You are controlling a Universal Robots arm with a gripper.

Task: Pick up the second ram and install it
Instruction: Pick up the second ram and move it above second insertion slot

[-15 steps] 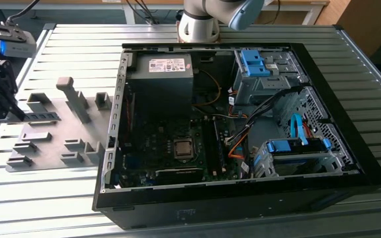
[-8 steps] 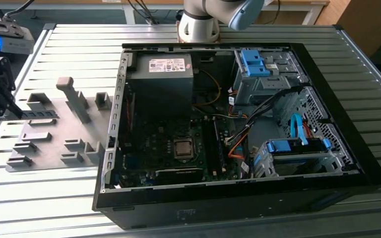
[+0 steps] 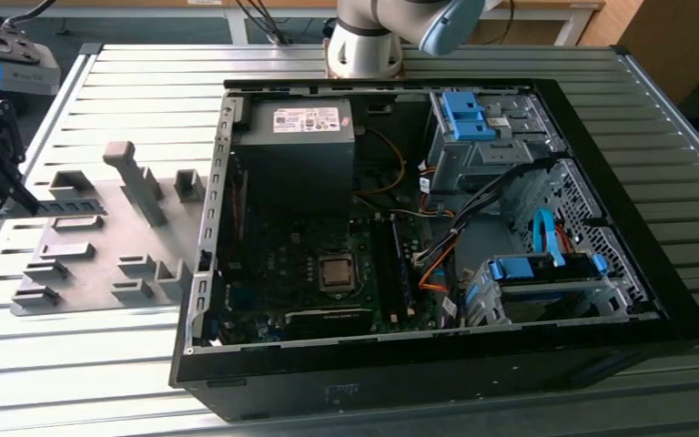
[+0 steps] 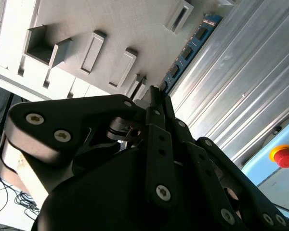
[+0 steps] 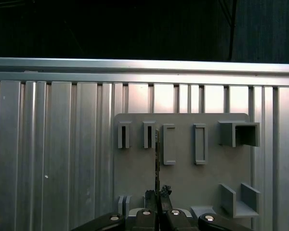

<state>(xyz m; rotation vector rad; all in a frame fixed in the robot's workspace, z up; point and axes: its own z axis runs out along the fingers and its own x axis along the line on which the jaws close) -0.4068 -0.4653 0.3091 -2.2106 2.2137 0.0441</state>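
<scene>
1. one black gripper (image 3: 19,202) hangs at the edge of the grey fixture plate (image 3: 95,235) that lies farthest from the open computer case (image 3: 447,387).
2. two fingers (image 4: 159,134) are closed on the second ram (image 4: 195,41). they pinch one end of the stick, and the rest of the blue-green board, with its row of dark chips, juts out past the fingertips.
3. in the exterior view we see the stick held level and on its long edge, above the plate's outer edge and just beside a low slotted block.
4. in the first wrist view we look along the board edge-on. it shows as a thin dark line over the plate, between a narrow slot and a longer rectangular pocket.
5. the ram does not touch the plate but hangs clear above it.
6. several grey blocks stand on the plate, among them a tall upright post (image 3: 131,177) near the middle of the plate's far side.
7. the plate lies flat on a ribbed metal table (image 3: 143,64), and the case sits on the same table, just beside the plate.
8. beyond the plate and the table's edge, in the second wrist view, we see a red button (image 4: 283,156) on a yellow base, set on a pale blue surface.
</scene>
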